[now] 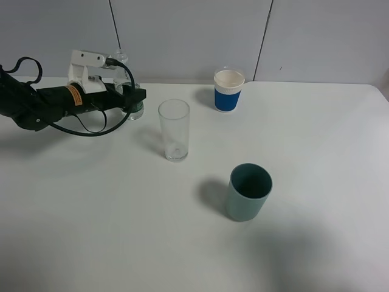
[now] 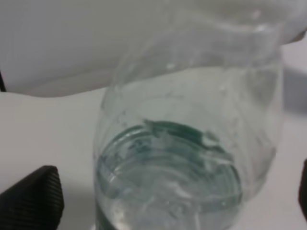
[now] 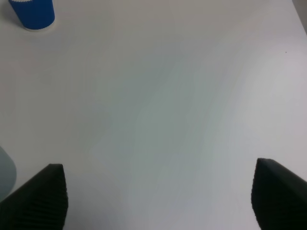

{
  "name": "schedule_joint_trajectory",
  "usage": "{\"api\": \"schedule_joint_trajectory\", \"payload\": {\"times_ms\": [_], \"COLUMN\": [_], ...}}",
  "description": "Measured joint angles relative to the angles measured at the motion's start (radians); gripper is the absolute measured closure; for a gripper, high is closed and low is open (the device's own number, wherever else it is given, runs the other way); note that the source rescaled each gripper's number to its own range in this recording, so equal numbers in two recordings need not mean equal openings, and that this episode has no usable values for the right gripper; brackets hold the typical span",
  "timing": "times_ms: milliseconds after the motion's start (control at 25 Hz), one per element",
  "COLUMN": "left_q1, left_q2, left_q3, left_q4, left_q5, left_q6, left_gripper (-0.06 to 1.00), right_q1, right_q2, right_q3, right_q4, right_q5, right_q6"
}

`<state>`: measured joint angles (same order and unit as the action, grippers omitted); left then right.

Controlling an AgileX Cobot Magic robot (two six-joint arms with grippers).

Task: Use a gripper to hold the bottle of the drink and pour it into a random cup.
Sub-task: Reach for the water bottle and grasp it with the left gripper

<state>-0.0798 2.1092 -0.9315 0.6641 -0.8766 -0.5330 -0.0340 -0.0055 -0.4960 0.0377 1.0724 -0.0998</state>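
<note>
Your left gripper (image 2: 169, 194) stood with its jaws spread wide, either side of the bottle (image 2: 192, 143) yet clear of it; the bottle sat upright on the table (image 1: 91, 213), near the cup (image 1: 174, 129). Your right gripper (image 3: 158, 196) held its jaws likewise parted, grasping nothing.

Paper cup (image 1: 228, 91) — blue sleeve, grey-green cup (image 1: 248, 191), white table (image 1: 322, 146)

My high camera overlooks the whole worktop (image 1: 91, 231); left wrist hugs the bottle (image 2: 192, 143); right wrist shares the blue cup (image 3: 32, 13).
</note>
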Motion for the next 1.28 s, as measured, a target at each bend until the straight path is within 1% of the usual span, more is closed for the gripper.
{"api": "schedule_joint_trajectory", "payload": {"times_ms": [360, 960, 1000, 1040, 1080, 1120, 1160, 1200, 1280], "left_q1": [-0.003, -0.019, -0.021, -0.023, -0.024, -0.024, -0.024, -0.024, -0.027], "left_q2": [0.056, 0.065, 0.065, 0.065, 0.065, 0.066, 0.066, 0.066, 0.067], "left_q3": [-0.063, -0.066, -0.066, -0.066, -0.066, -0.066, -0.066, -0.066, -0.066], "left_q4": [0.02, 0.023, 0.023, 0.023, 0.023, 0.022, 0.024, 0.026, 0.032], "left_q5": [-0.016, -0.018, -0.018, -0.018, -0.018, -0.018, -0.017, -0.019, -0.02], "left_q6": [-0.003, -0.003, -0.003, -0.003, -0.005, -0.012, -0.015, -0.02, -0.03], "left_gripper": [-0.06, -0.05, 0.0, 0.11, 0.29, 0.53, 0.75, 0.93, 0.94], "right_q1": [0.0, 0.0, 0.0, 0.0, 0.0, 0.0, 0.0, 0.0, 0.0], "right_q2": [0.0, 0.0, 0.0, 0.0, 0.0, 0.0, 0.0, 0.0, 0.0], "right_q3": [0.0, 0.0, 0.0, 0.0, 0.0, 0.0, 0.0, 0.0, 0.0], "right_q4": [0.0, 0.0, 0.0, 0.0, 0.0, 0.0, 0.0, 0.0, 0.0], "right_q5": [0.0, 0.0, 0.0, 0.0, 0.0, 0.0, 0.0, 0.0, 0.0], "right_q6": [0.0, 0.0, 0.0, 0.0, 0.0, 0.0, 0.0, 0.0, 0.0]}}
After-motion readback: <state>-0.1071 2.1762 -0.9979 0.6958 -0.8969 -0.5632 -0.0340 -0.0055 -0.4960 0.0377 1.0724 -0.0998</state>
